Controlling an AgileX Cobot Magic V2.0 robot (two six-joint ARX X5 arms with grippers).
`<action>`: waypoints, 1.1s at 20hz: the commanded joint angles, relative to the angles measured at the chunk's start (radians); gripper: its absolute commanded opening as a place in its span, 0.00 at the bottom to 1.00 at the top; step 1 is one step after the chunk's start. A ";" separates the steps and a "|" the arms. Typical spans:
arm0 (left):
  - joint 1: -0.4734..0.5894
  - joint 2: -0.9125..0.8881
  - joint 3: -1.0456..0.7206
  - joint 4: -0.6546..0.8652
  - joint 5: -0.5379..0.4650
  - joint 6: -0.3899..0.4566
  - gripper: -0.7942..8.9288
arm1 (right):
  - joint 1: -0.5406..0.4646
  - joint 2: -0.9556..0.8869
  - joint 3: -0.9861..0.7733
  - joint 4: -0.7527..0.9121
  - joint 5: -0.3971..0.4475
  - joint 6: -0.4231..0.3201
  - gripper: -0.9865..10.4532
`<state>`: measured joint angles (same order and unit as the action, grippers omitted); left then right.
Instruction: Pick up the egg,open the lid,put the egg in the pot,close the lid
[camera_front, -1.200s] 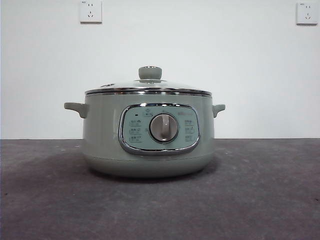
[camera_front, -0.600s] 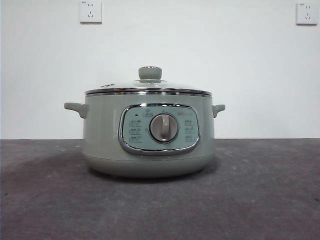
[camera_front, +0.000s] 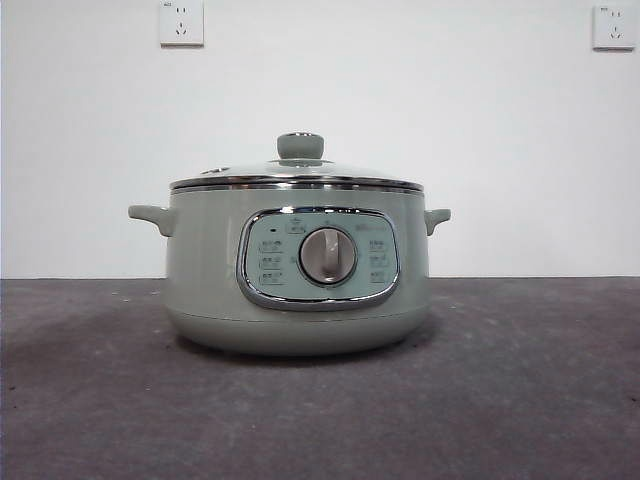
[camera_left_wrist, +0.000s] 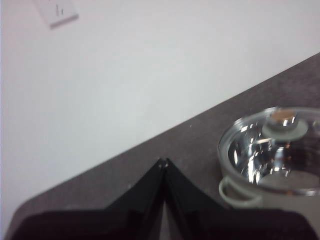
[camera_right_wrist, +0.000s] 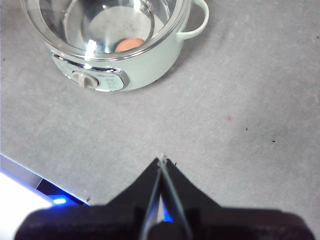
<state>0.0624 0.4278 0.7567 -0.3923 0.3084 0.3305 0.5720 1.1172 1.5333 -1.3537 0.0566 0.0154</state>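
The sage-green pot (camera_front: 297, 270) stands in the middle of the dark table with the glass lid (camera_front: 297, 178) resting on it, its green knob (camera_front: 300, 146) on top. In the right wrist view the egg (camera_right_wrist: 129, 44) lies inside the pot (camera_right_wrist: 135, 65), seen through the lid (camera_right_wrist: 100, 22). My right gripper (camera_right_wrist: 162, 160) is shut and empty, high above the table, apart from the pot. My left gripper (camera_left_wrist: 163, 162) is shut and empty, off to the side of the pot (camera_left_wrist: 272, 165), with the lid's knob (camera_left_wrist: 283, 127) in sight. Neither gripper shows in the front view.
A white wall with two power sockets (camera_front: 181, 22) (camera_front: 613, 25) stands behind the table. The grey tabletop (camera_right_wrist: 240, 100) spreads around the pot. A white edge with a blue light (camera_right_wrist: 59, 201) lies at the table's near side in the right wrist view.
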 joint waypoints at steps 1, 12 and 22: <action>0.023 -0.117 -0.271 0.152 0.001 -0.102 0.08 | 0.003 0.010 -0.006 -0.023 0.004 0.010 0.09; 0.046 -0.424 -0.749 0.257 -0.137 -0.338 0.08 | 0.003 0.013 -0.006 -0.023 0.004 0.010 0.09; 0.046 -0.394 -0.748 0.236 -0.119 -0.338 0.08 | 0.003 0.013 -0.006 -0.023 0.007 0.010 0.09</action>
<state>0.1043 0.0341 0.0185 -0.1631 0.1864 -0.0013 0.5720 1.1286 1.5333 -1.3537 0.0608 0.0154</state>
